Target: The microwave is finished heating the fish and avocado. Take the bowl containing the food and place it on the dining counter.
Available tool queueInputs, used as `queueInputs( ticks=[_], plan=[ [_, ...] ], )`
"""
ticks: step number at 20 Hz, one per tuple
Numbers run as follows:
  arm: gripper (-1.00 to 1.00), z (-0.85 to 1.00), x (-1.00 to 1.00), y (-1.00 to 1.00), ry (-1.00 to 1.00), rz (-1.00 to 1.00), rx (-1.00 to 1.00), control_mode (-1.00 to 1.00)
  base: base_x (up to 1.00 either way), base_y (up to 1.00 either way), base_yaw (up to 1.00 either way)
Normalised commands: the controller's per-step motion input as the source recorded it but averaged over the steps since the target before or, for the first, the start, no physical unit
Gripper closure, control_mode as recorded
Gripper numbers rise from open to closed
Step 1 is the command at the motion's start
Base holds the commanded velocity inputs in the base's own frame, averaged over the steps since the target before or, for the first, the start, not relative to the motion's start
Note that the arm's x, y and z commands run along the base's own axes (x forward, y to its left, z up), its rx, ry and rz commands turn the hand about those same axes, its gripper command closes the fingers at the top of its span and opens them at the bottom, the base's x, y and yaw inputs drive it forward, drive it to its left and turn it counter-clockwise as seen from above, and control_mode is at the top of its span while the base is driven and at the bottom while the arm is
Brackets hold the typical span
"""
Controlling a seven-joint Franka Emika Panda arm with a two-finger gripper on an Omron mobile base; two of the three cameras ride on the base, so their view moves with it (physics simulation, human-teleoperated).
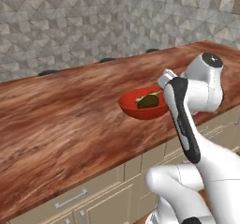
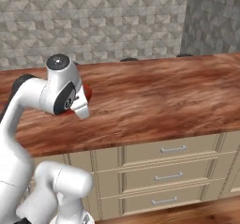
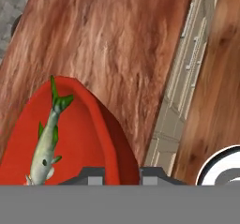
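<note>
You get even, bright rendered light, soft gloss on the bench (image 1: 70, 120), faint shadows, slightly pixelated edges, no blur.

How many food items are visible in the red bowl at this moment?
2. The fish lies along the inside of the bowl; the avocado sits beside it near the arm. The arm covers part of the bowl, so more may be hidden.

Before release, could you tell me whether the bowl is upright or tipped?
Upright: the bowl sits level over the counter, fish inside.
</note>
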Motion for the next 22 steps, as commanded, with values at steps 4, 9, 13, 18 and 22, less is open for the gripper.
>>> queueInputs(
  ticks=[4,9,13,18,22],
  plan=[
    [1.0,-0.79,1.0,0.41,0.06,0.0,-0.16,-1.0,0.0,0.0,0.0],
    [1.0,-0.8,1.0,0.43,0.0,0.0,-0.06,-1.0,0.0,0.0,0.0],
    [1.0,-0.83,1.0,0.21,-0.04,0.01,0.0,-1.0,0.0,0.0,0.0],
    [1.0,-0.65,0.94,0.03,-0.05,0.02,0.0,-1.0,0.0,0.0,0.0],
    [1.0,-0.23,0.59,0.0,-0.04,0.0,-0.02,-1.0,0.0,0.0,0.0]
  ],
)
